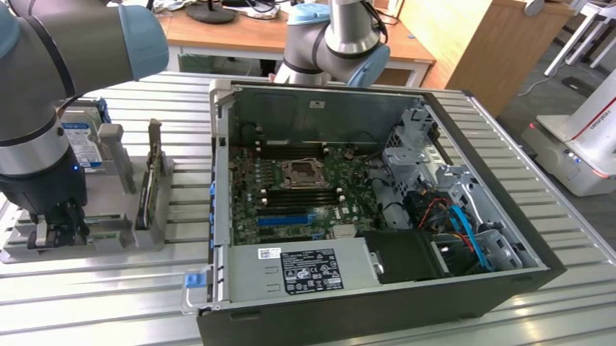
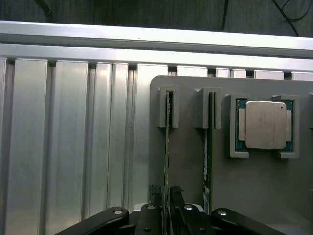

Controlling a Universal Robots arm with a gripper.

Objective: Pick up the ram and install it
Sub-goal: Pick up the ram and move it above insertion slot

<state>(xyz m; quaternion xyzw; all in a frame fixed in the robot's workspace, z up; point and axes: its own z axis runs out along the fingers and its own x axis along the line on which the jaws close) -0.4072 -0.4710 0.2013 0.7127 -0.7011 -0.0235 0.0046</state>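
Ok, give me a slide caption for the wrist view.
Pincer around one ram stick, a second stick beside it in the grey holder, processor chip alongside.

Two ram sticks (image 2: 167, 147), one processor chip (image 2: 265, 125), one hard drive (image 1: 82, 140), one open computer case (image 1: 385, 321)

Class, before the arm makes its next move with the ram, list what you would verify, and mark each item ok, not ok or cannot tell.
1. Gripper centred over the long, thin green ram stick: ok.
2. Ram stick firmly held: cannot tell.
3. Ram stick upright in the grey slotted holder: ok.
4. Second green stick stands apart from it: ok.
5. Black computer case open, green motherboard exposed: ok.
6. Latches on the black memory slots open: cannot tell.
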